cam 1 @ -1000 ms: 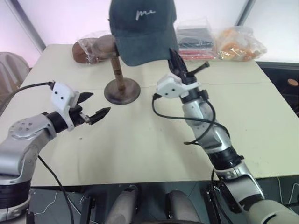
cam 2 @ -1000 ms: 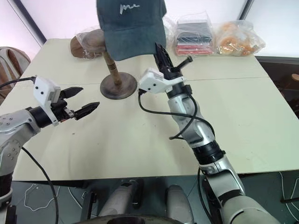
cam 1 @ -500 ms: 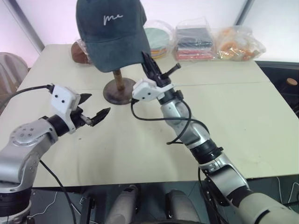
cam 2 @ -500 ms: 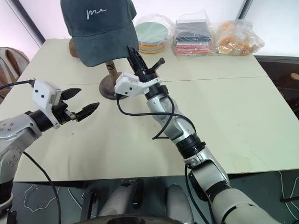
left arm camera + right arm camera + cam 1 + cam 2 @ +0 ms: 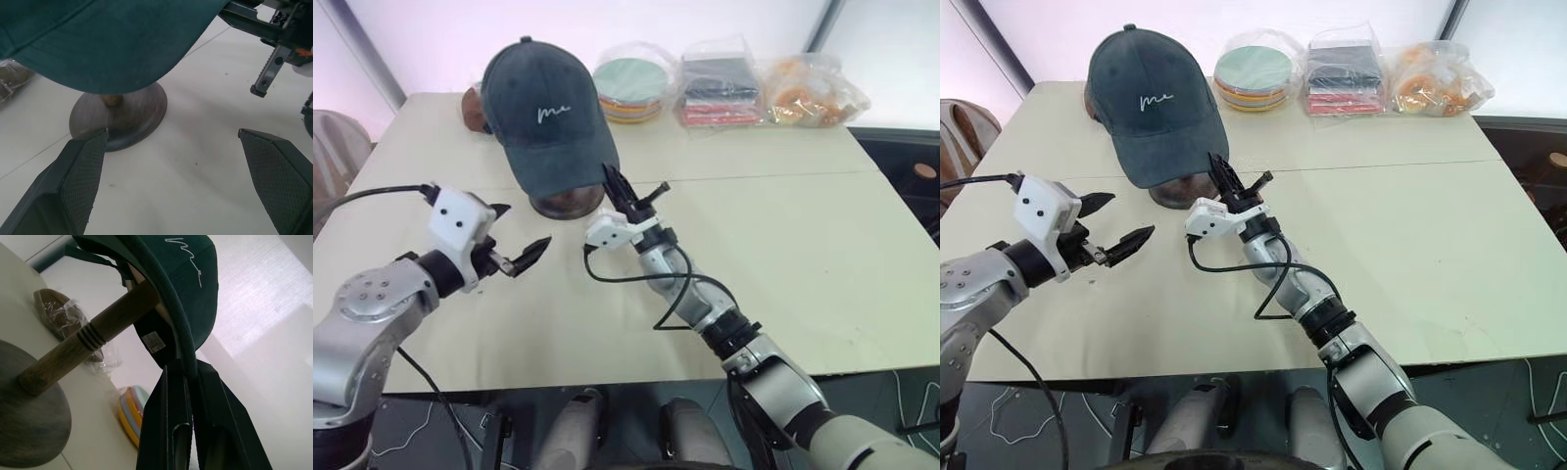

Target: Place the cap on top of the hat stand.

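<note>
One gripper is engaged. The right gripper, at centre frame, is clamped tight on the brim edge of the cap, its jaws pinching the fabric as the right wrist view confirms. The left gripper, at lower left, stands wide apart and holds nothing, hovering over the worktop near the stand's base.

The cap sits upper left of centre, draped over the hat stand; the crown hides the dome, and only the round base and a little stem show beneath the brim.

Recommended practice, as a judgement: confirm the crown is centred on the dome before release, part the jaws without tugging the brim, then withdraw clear of the base to avoid tipping the stand.
</note>
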Controlling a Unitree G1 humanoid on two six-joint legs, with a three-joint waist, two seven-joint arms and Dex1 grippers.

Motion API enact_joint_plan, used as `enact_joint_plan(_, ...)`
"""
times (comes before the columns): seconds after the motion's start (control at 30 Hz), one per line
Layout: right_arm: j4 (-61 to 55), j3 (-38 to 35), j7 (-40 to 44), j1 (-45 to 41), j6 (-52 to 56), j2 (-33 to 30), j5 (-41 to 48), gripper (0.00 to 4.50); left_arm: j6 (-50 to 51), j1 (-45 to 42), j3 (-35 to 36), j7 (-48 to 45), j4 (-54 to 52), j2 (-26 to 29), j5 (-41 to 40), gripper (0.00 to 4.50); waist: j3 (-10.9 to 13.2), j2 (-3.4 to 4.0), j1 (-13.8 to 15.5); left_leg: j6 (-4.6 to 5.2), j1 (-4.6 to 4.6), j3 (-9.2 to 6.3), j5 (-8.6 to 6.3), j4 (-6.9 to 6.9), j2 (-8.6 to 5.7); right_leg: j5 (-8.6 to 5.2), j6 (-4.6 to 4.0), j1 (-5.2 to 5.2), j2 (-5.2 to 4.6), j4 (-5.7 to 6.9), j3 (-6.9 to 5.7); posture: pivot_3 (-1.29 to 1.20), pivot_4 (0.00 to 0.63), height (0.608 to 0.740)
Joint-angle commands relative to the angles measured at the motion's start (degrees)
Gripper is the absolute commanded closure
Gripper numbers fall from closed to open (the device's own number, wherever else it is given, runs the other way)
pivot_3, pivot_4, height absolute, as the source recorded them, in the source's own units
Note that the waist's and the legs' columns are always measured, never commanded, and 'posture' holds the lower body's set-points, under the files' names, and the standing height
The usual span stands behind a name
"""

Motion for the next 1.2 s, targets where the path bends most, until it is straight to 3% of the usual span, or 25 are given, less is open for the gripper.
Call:
enact_joint_plan(0.03, 1.79, 0.04, -2.06, -1.56, -1.09, 0.86, 0.12, 4.48, 0.34, 0.09, 2.28, 0.56, -2.51, 0.97, 0.11, 0.00, 0.00, -0.01, -0.02, -0.04, 0.00, 0.00, 0.03, -0.06, 0.00, 0.01, -0.02, -0.02, 0.00, 0.00, 0.00, 0.00, 0.150, 0.740)
enact_joint_plan(0.33, 6.89, 0.82, -4.13, -3.23, -1.36, 1.26, -0.67, 4.48, 0.34, 0.82, 2.43, 1.18, -2.87, 1.23, 1.05, 0.00, -0.01, -0.01, -0.05, -0.16, 0.03, -0.03, 0.11, -0.19, 0.05, 0.05, -0.09, 0.00, 0.06, 0.01, 0.00, 0.00, 0.150, 0.740)
enact_joint_plan(0.77, 3.73, 4.35, -4.82, -1.00, -5.16, 0.64, -2.74, 4.48, 0.45, 1.55, 3.41, 1.11, -2.64, 1.53, 0.96, 0.00, -0.01, -0.02, -0.14, -0.18, 0.03, -0.04, 0.12, -0.22, 0.06, 0.05, -0.10, -0.11, 0.08, 0.01, 0.00, 0.00, 0.150, 0.740)
enact_joint_plan(1.2, 1.41, 4.29, -4.66, 0.47, -1.83, 1.52, -3.80, 4.48, 1.23, 1.55, 3.02, 1.39, -3.15, 1.35, 0.64, 0.00, -0.01, -0.02, -0.16, -0.18, 0.03, -0.04, 0.12, -0.22, 0.08, 0.05, -0.11, -0.12, 0.10, 0.01, 0.01, 0.00, 0.150, 0.740)
